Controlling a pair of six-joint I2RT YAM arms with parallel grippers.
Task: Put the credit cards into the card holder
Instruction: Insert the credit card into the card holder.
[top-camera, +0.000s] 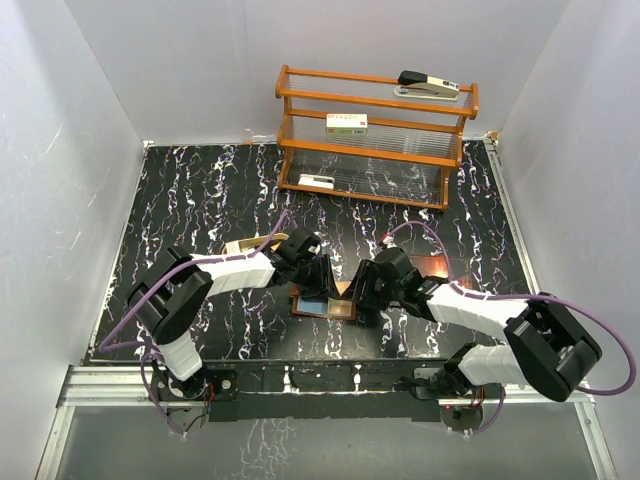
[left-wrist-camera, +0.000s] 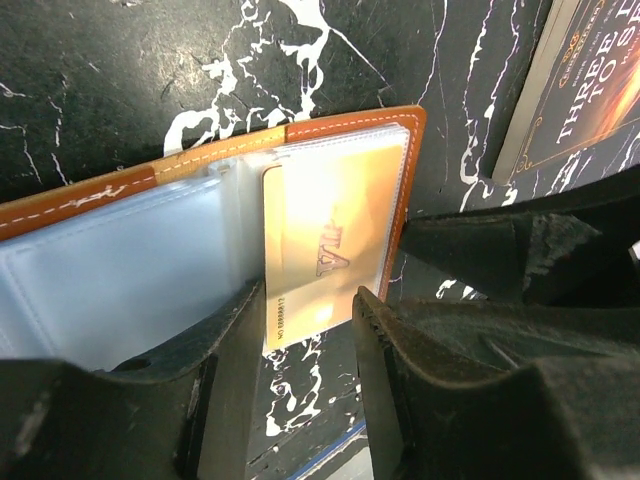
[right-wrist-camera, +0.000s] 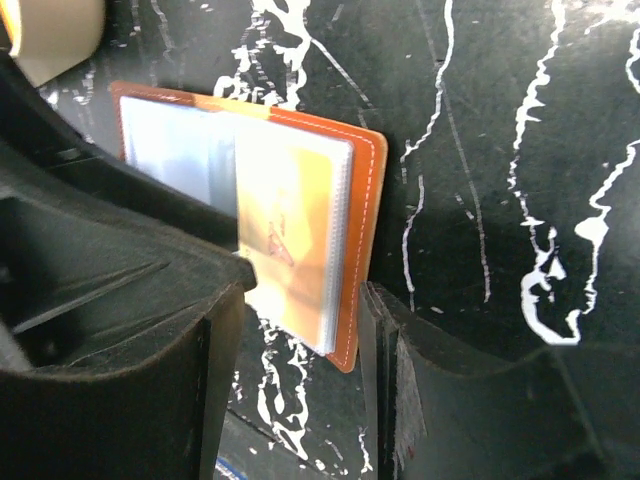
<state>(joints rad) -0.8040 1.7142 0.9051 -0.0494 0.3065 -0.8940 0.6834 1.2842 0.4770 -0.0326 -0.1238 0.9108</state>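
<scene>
The brown leather card holder (top-camera: 325, 302) lies open on the black marbled table between both grippers. In the left wrist view its clear pockets (left-wrist-camera: 120, 270) face up. A gold credit card (left-wrist-camera: 320, 250) sits almost fully in the right-hand pocket, only its left edge sticking out. My left gripper (left-wrist-camera: 308, 325) is open, and the card's lower end lies between its fingertips (left-wrist-camera: 232, 335). My right gripper (right-wrist-camera: 300, 320) is open around the near corner of the card holder (right-wrist-camera: 352, 250); one finger overlaps the pocket side and the other stands just outside the leather edge. No other cards show.
A dark booklet (left-wrist-camera: 590, 80) lies right of the card holder, also in the top view (top-camera: 440, 265). A tan tray (top-camera: 240, 247) sits behind the left gripper. A wooden shelf (top-camera: 375, 135) at the back holds a stapler (top-camera: 428, 85) and white boxes (top-camera: 347, 123).
</scene>
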